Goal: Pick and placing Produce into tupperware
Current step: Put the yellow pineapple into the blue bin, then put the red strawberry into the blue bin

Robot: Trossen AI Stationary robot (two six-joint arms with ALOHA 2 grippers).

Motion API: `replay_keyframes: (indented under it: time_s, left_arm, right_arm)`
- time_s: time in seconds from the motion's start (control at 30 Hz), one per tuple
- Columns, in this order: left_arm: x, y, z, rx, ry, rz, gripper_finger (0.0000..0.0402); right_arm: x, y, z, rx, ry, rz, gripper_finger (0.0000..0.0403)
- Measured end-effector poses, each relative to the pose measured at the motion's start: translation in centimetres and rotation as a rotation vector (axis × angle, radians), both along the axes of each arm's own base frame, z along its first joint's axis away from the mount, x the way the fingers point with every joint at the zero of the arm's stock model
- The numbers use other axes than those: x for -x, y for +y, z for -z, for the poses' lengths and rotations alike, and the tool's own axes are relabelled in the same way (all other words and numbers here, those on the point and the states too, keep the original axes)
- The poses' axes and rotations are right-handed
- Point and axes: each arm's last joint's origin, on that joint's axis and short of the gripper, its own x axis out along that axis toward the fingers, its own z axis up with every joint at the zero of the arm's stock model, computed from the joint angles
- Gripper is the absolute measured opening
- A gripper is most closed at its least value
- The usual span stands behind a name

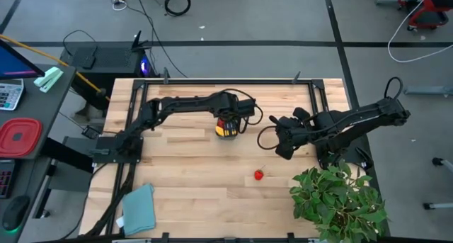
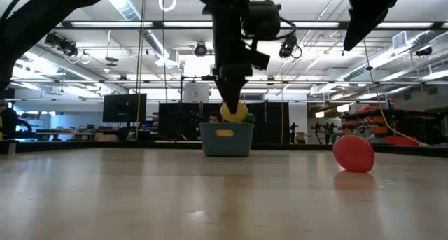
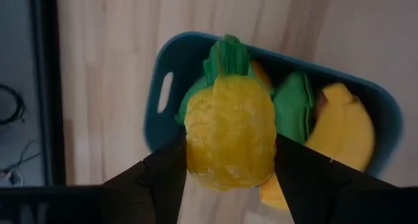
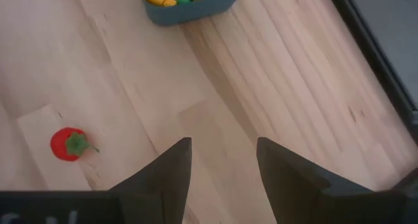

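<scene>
My left gripper (image 3: 230, 164) hangs directly over the teal tub (image 3: 153, 103), opening around a yellow pineapple-like piece with a green top (image 3: 228, 129). The tub (image 1: 226, 130) stands mid-table and holds a yellow banana (image 3: 339, 129) and green pieces (image 3: 294, 110). In the low view the yellow piece (image 2: 234, 113) sits just above the tub's rim (image 2: 226, 138). A red strawberry (image 1: 259, 175) lies alone on the wood nearer the near edge. My right gripper (image 4: 223, 165) is open, held above bare table to the right of the tub. My left gripper has the yellow body (image 3: 196, 155) of the pineapple-like piece between its two fingers, one on each side. The fingers come from above, pointing down. The piece hangs over the tub's opening with its green top pointing sideways; whether it touches the produce below, I cannot tell.
A leafy potted plant (image 1: 340, 200) stands at the table's near right corner. A folded teal cloth (image 1: 139, 207) lies at the near left corner. A black frame (image 1: 226, 80) runs along the far edge. A red square container (image 1: 20, 137) sits on the side desk left of the table.
</scene>
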Motion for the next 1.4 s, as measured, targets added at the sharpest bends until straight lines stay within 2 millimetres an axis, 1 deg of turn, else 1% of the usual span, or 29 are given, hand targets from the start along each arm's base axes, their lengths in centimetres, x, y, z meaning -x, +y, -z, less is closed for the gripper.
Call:
replay_keyframes:
  time_s: [0.17, 0.37, 0.57, 0.7, 0.8, 0.97, 1.07, 1.13, 1.23, 1.3, 1.4]
  left_arm:
    - [0.3, 0.8, 2.5, 0.018, 0.027, 0.029, 0.0216]
    - [1.0, 0.6, 4.6, 0.024, 0.087, 0.038, 0.0229]
    - [0.6, 0.3, 4.4, -0.010, 0.065, 0.064, 0.0251]
    - [0.2, 0.1, 3.5, -0.018, 0.037, 0.070, 0.0264]
    - [-0.1, -0.3, 2.3, -0.019, 0.027, 0.073, 0.0269]
    - [0.0, -1.4, -0.4, -0.014, 0.034, 0.063, 0.0266]
    - [0.3, -2.6, -2.4, 0.006, 0.031, 0.008, 0.0261]
    - [0.6, -3.8, -3.7, 0.044, 0.016, -0.037, 0.0257]
    - [1.0, -6.2, -5.6, 0.119, -0.009, -0.097, 0.0250]
    - [1.2, -8.1, -6.6, 0.165, -0.037, -0.114, 0.0245]
    - [1.5, -11.6, -7.4, 0.203, -0.055, -0.057, 0.0237]
  right_arm:
    - [0.1, -0.1, 0.0, 0.041, 0.014, -0.011, 0.0183]
    - [0.1, -0.1, 0.0, 0.042, 0.016, -0.010, 0.0183]
    - [0.1, -0.1, 0.0, 0.042, 0.016, -0.010, 0.0183]
    - [0.1, -0.1, 0.0, 0.042, 0.016, -0.009, 0.0183]
    - [0.1, -0.1, 0.0, 0.042, 0.016, -0.009, 0.0183]
    - [0.1, -0.1, 0.0, 0.042, 0.016, -0.009, 0.0183]
    - [0.1, -0.1, 0.0, 0.042, 0.016, -0.009, 0.0183]
    - [0.1, -0.1, 0.0, 0.042, 0.016, -0.010, 0.0183]
    - [0.1, -0.1, 0.0, 0.041, 0.016, -0.009, 0.0183]
    - [0.1, -0.1, 0.0, 0.030, 0.014, -0.003, 0.0183]
    - [0.1, 0.3, 0.1, -0.024, 0.012, -0.018, 0.0183]
